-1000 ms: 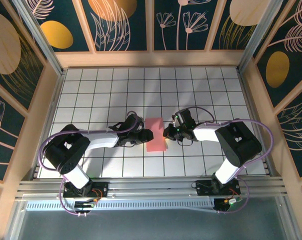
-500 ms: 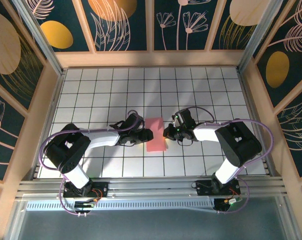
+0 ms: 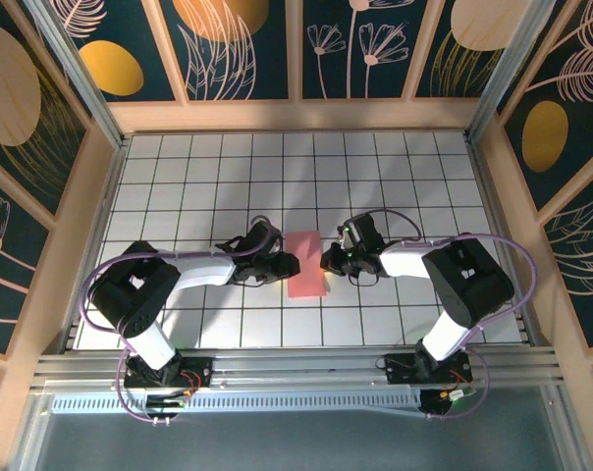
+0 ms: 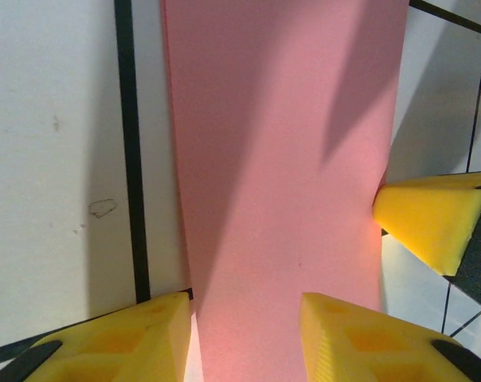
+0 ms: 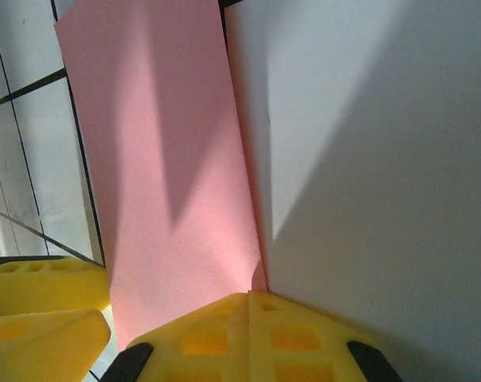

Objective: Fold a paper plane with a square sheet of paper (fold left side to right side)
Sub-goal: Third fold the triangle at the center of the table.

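The thin, matte salmon-pink sheet of paper (image 3: 306,263), folded to a narrow rectangle, lies flat mid-table on the white gridded table (image 3: 198,177), its long axis running away from the arm bases. The left gripper (image 3: 285,265) is at its left long edge, yellow fingers (image 4: 145,334) partly spread. The right gripper (image 3: 328,261), pressed together, touches the right edge.

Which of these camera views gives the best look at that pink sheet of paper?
The top external view. There the salmon-pink folded sheet of paper shows whole, a narrow rectangle lying flat on the white grid table. Both wrist views show a close stretch of its matte surface and long edges, not its full outline.
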